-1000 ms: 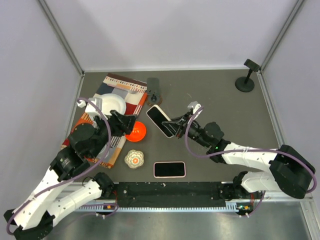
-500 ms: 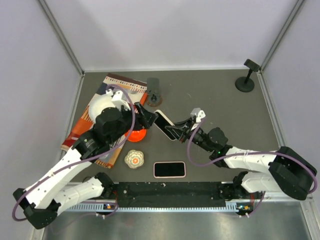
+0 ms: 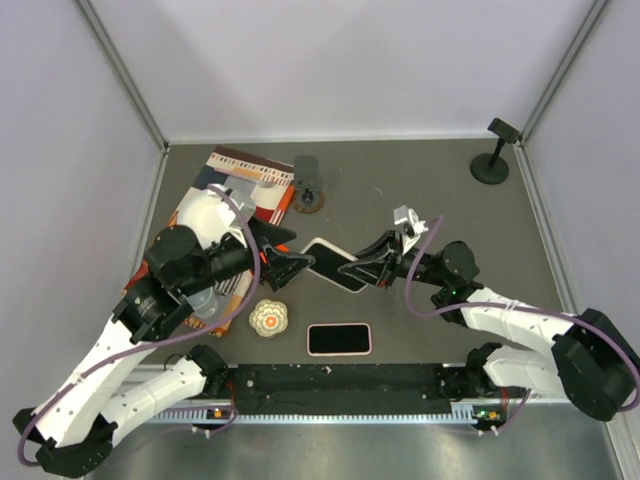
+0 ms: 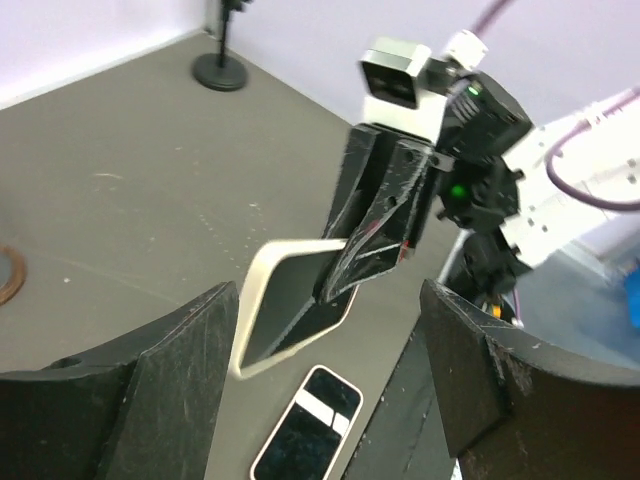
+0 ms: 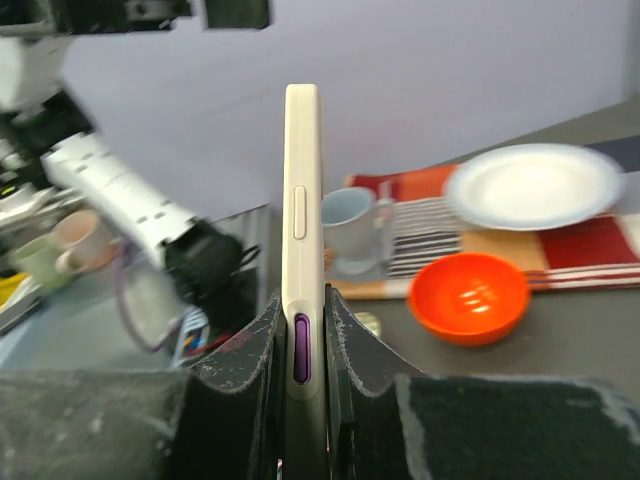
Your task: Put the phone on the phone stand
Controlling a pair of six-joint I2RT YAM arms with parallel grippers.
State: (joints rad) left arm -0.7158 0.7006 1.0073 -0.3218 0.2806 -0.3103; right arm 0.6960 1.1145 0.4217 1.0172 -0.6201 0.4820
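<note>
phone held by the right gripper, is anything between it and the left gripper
Nothing visible. The open left gripper faces the free end of the phone directly, and the right gripper clamps only its other end.

Top external: fixed, high above the near edge, looking down on the whole grey surface [image 3: 430,180].
Left wrist: low and close, peering out between the left gripper's [image 4: 328,288] own fingers [image 4: 150,400] toward the right gripper [image 4: 340,282] and its phone [image 4: 275,320].
Right wrist: very near, sighting along that phone's thin edge toward the left arm [image 5: 110,195].
Shared by all three views: the phone.
</note>
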